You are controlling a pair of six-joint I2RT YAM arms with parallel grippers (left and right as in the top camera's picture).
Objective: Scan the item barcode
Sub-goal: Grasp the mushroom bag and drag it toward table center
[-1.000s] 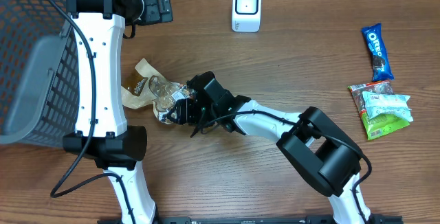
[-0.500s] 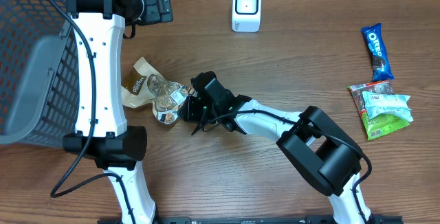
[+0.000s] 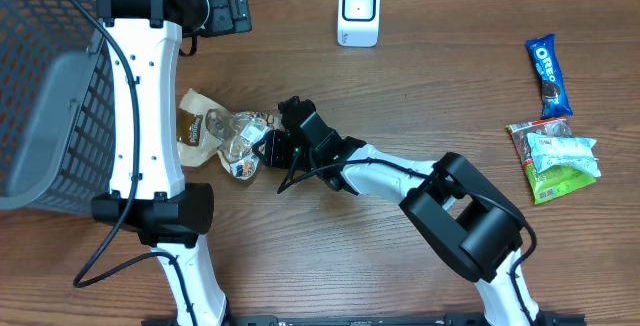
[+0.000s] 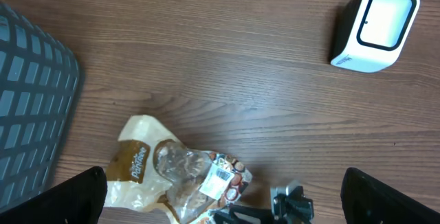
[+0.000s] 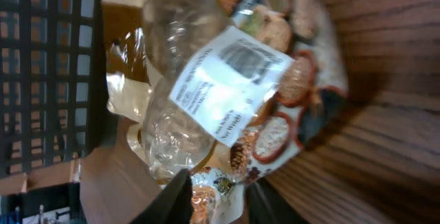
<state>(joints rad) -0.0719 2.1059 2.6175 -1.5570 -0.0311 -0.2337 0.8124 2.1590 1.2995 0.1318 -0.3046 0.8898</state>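
Snack bag between right gripper's closing fingers, scanner well apart

Right gripper point(image 3: 265, 153) is reaching leftward across the middle of the wooden table point(image 3: 400, 96). Its two fingers point(image 5: 175, 198) are closing narrowly on the crinkled lower edge of the snack bag point(image 3: 222, 134) but not yet gripping it. The bag is part clear film, part tan and printed. A white barcode label point(image 5: 227, 86) is sitting tilted on the clear part and facing the wrist camera. I cannot tell whether the end between the fingers is resting on the wood. The bag's other end is running under the left arm's white link, near the grey mesh basket point(image 3: 40, 136) at the table's left edge.

To the right, well apart, green-and-clear snack packets point(image 3: 555, 161) are lying flat. An Oreo pack point(image 3: 548, 74) is lying just beyond them.

Farther back, a white barcode scanner point(image 3: 358, 12) is standing near the far edge, with its pale window showing to the overhead camera. The left gripper point(image 3: 225, 8) is hanging at about that depth, left of the scanner, with its jaws spread as wide as they go.
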